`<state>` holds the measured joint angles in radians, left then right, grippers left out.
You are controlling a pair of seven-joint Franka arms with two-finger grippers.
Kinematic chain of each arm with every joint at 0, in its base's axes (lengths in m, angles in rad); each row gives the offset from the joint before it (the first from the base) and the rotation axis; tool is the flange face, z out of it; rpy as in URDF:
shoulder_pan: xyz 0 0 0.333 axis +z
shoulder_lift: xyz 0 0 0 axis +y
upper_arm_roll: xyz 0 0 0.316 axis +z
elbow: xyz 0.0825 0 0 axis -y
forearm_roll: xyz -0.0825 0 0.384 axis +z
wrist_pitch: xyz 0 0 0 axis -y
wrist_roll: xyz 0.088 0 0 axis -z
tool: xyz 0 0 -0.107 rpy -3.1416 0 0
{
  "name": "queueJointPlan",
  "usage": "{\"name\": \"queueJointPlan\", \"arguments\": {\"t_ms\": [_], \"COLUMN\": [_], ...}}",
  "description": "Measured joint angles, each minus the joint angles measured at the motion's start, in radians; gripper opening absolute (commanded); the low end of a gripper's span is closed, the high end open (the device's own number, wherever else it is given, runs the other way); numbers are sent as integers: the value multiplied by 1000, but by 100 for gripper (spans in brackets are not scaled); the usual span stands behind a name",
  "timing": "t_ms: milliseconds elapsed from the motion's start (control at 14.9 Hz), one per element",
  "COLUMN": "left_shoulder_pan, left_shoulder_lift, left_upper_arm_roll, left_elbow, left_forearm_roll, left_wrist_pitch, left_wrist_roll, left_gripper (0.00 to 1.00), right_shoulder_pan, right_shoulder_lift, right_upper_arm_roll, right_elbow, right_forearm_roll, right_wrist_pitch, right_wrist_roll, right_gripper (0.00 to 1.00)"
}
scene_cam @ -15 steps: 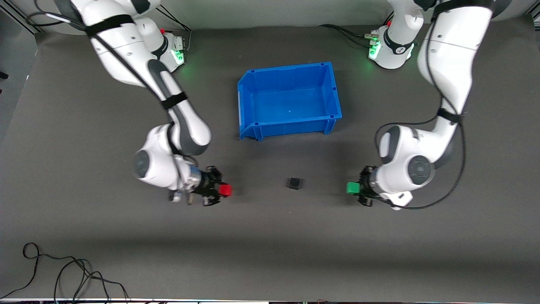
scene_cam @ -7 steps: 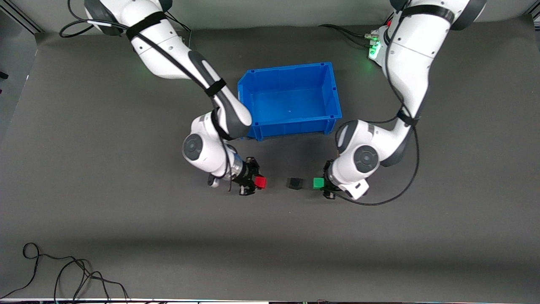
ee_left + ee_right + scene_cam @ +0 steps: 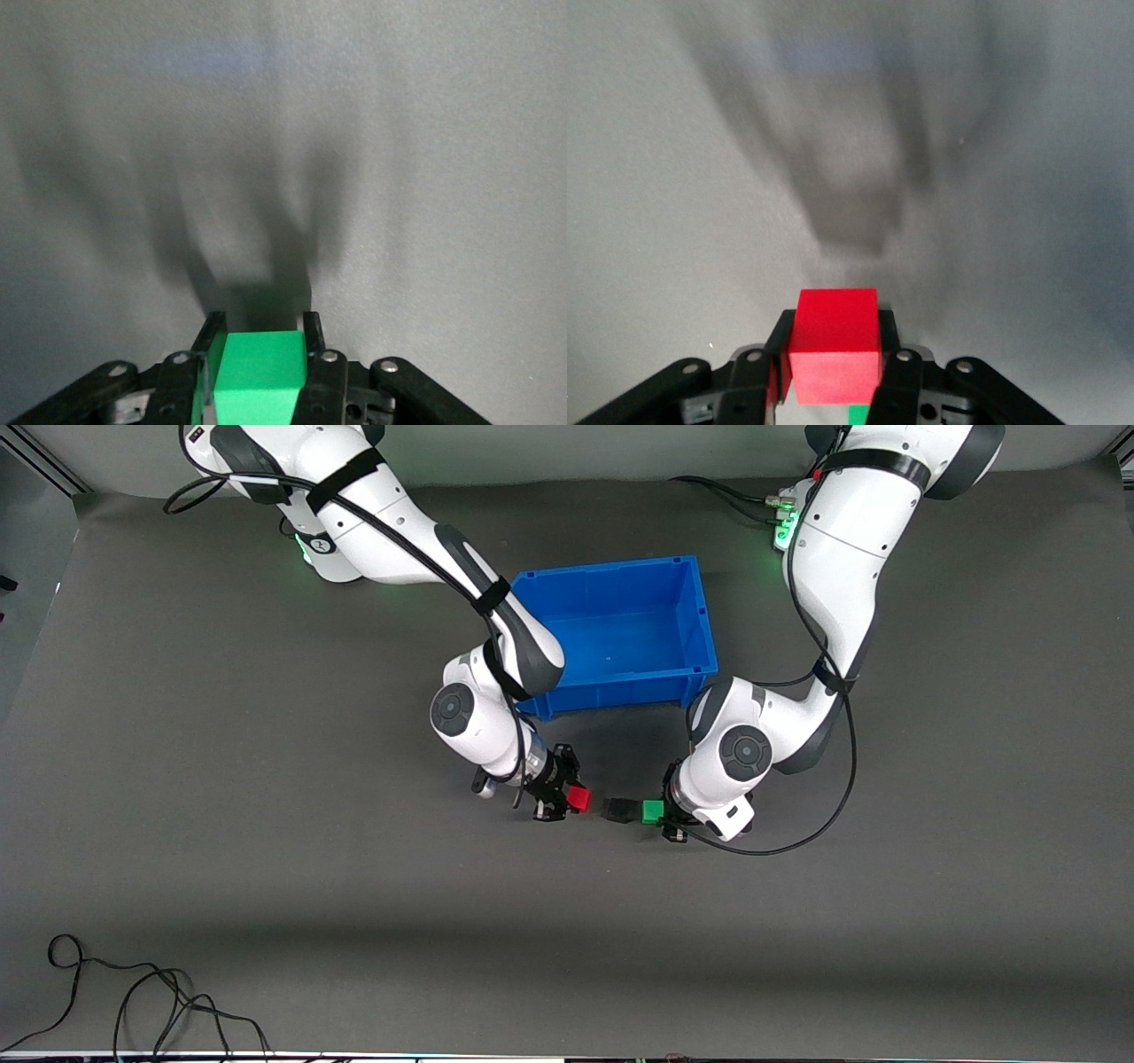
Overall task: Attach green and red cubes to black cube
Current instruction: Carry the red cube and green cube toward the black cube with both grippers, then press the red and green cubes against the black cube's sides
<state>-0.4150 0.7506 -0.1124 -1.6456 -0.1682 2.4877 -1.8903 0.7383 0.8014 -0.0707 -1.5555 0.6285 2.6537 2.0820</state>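
Observation:
The black cube [image 3: 618, 810] lies on the dark table, nearer to the front camera than the blue bin. My left gripper [image 3: 666, 815] is shut on the green cube [image 3: 653, 810] and presses it against the black cube's side toward the left arm's end. The green cube shows at the bottom of the left wrist view [image 3: 259, 372]. My right gripper [image 3: 558, 795] is shut on the red cube [image 3: 578, 798], a small gap from the black cube on its side toward the right arm's end. The red cube shows in the right wrist view [image 3: 835, 343].
A blue bin [image 3: 682, 622] stands empty in the middle of the table, farther from the front camera than the cubes, partly covered by the right arm. A black cable [image 3: 133, 992] coils at the table's front edge toward the right arm's end.
Both grippers have moved inward toward the black cube with their cubes. The green cube has closed up to the black cube; the red cube has come close beside it.

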Motion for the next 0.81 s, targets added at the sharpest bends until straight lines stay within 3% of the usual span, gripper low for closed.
{"name": "queueJointPlan", "arguments": {"t_ms": [537, 604, 671, 738, 805], "left_shoulder_pan": [-28, -29, -30, -30, -30], "left_shoulder_lift": [25, 26, 26, 27, 27], "left_upper_arm_roll": [0, 1, 3, 4, 4], "left_elbow": [32, 32, 32, 33, 33], "left_forearm_roll": [0, 0, 0, 1, 6], "left_wrist_pitch": [0, 0, 0, 0, 0], "left_wrist_roll": [-35, -35, -35, -35, -35], "left_gripper": [0, 10, 45, 99, 100], "right_shoulder_pan": [20, 24, 26, 26, 27], "right_shoulder_lift": [108, 115, 118, 121, 122], "right_upper_arm_roll": [0, 0, -1, -1, -1], "right_elbow": [117, 123, 125, 128, 130], "right_forearm_roll": [0, 0, 0, 0, 0], "right_wrist_pitch": [23, 28, 31, 31, 31], "right_wrist_roll": [60, 61, 61, 61, 61], "right_gripper": [28, 29, 29, 30, 33]}}
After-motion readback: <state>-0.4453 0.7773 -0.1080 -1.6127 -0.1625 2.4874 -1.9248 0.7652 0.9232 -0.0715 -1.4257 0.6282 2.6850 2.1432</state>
